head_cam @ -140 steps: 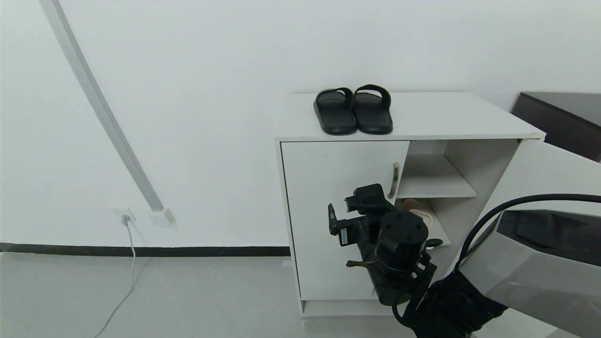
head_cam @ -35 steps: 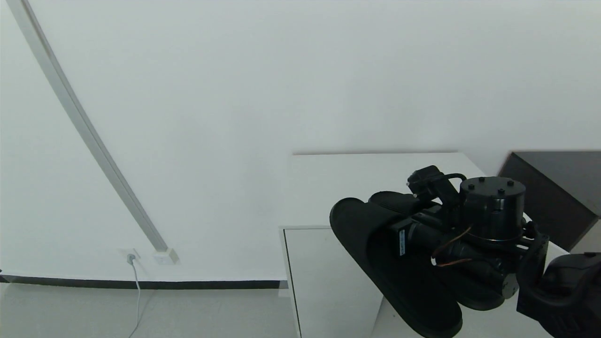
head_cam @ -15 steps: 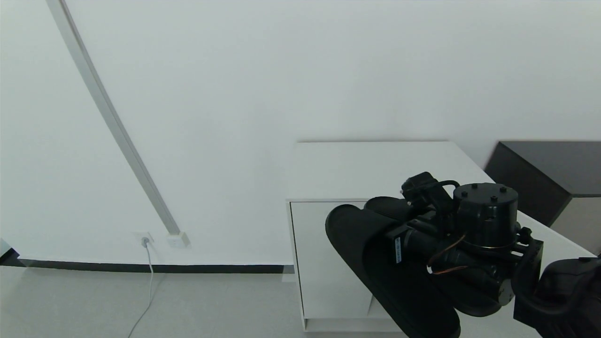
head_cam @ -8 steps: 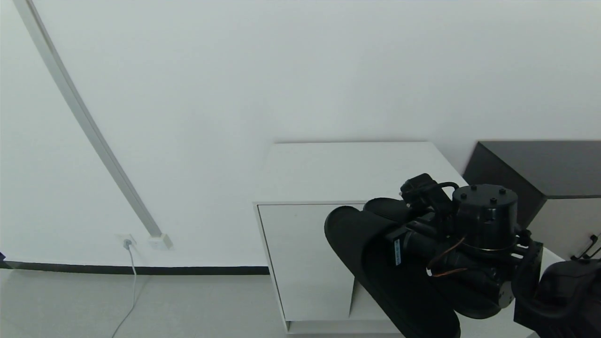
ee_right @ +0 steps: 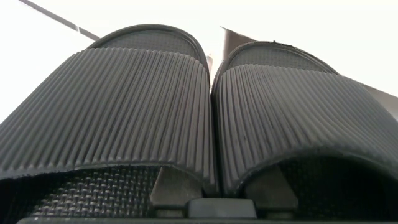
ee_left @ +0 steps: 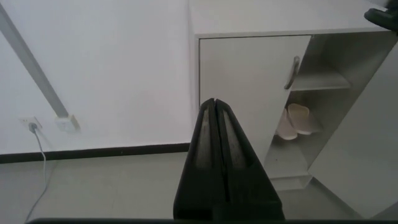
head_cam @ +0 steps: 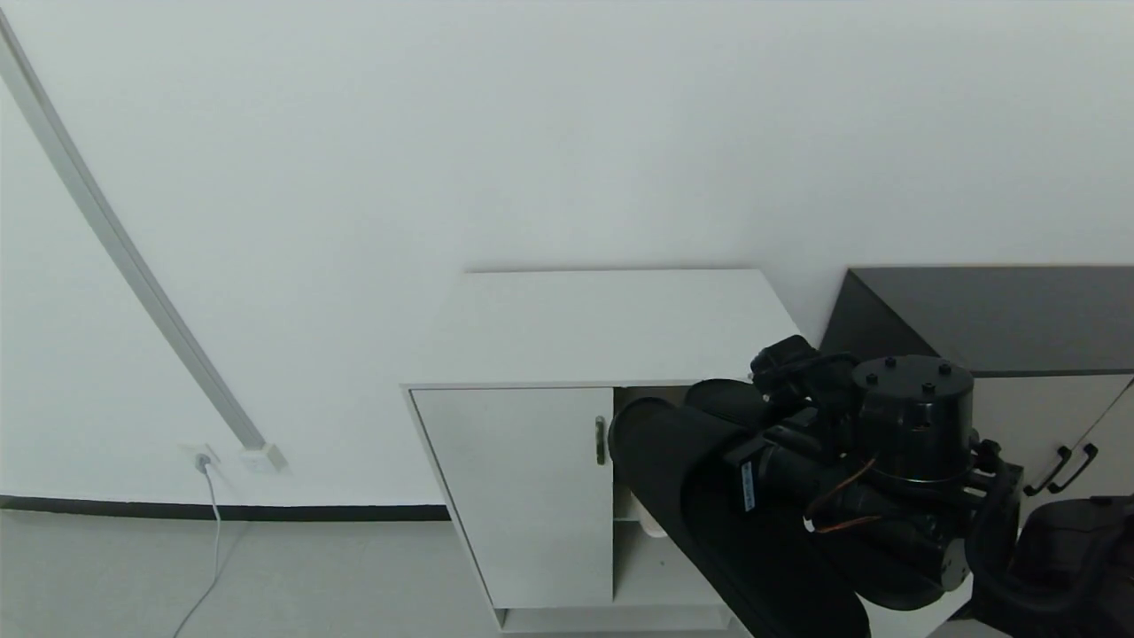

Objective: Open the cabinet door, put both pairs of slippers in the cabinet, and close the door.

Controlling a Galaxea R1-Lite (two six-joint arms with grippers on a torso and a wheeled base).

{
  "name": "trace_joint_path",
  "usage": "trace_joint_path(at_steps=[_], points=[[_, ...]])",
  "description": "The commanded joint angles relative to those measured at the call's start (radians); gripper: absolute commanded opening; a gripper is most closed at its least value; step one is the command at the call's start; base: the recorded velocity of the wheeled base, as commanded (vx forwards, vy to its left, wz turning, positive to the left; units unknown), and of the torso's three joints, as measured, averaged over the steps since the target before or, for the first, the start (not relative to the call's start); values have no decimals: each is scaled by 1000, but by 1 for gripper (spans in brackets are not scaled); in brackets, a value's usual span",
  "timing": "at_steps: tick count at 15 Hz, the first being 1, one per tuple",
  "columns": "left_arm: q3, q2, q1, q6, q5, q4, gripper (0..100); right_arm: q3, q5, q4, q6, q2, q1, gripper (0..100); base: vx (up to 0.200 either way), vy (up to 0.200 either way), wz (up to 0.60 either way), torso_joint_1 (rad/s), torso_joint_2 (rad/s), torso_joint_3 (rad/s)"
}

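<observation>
Holding the black slippers (head_cam: 709,496) up before the white cabinet (head_cam: 602,328), the right pincer (ee_right: 217,193) grips the pair where their inner edges meet. The right wrist view shows the two ribbed straps side by side and touching, with one finger (ee_right: 173,186) under each. In the head view the slippers and the arm hide most of the cabinet's open right half. The left half is covered by a shut door (head_cam: 523,487) with a handle (head_cam: 600,440) at its inner edge.

The left wrist view shows inside that open half. There is an upper shelf (ee_left: 320,81), and on the shelf below it a pair of pale slippers (ee_left: 293,121) lies side by side. The left pincer (ee_left: 214,143) has its fingers pressed together with nothing between them, well apart from the cabinet.

A slanted wall strip (head_cam: 115,248) runs down to a socket (head_cam: 204,459) with a cord. A dark-topped cupboard (head_cam: 974,319) stands just beside the cabinet on the right.
</observation>
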Motion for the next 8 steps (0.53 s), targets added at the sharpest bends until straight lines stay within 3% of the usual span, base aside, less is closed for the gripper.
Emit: trace_joint_path(at_steps=[1,8], points=[[0,1,0,0,0,0,0,0,0,0,0,1,1,0,0,-200,0,2,2,-2],[0,1,0,-2,0,0,0,2,5,0,2,2,2,0,0,0,0,0,0,0]])
